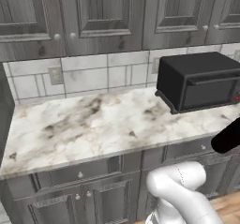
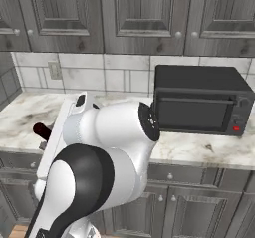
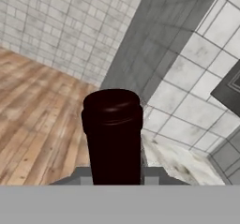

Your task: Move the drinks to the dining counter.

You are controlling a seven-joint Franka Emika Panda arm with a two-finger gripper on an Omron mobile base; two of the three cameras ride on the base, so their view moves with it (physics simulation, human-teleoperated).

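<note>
- Wine bottle (image 3: 113, 138) sat right in front of the hand cam, dark neck & cap upright in frame, w/ the tool (image 3: 115, 181) at its base; grey finger bits showed on both sides of the neck, so the tool looked closed on it.
- Left base view: a black rounded end (image 1: 228, 136) poked in from the right edge, over the counter (image 1: 84, 124) front edge, below the toaster oven (image 1: 199, 80); likely the same bottle, can't be sure.
- Right base view: a dark red-brown cap (image 2: 42, 130) stuck out left of the arm, above the counter's front edge.
- Toaster oven stood at the counter's back right, against the tiled backsplash (image 1: 93, 75), door shut.
- Grey upper cabinets (image 2: 144, 13) hung above; drawers & doors below the counter.
- Hand cam bkgd: wood floor (image 3: 33, 110), tiled wall.
</note>
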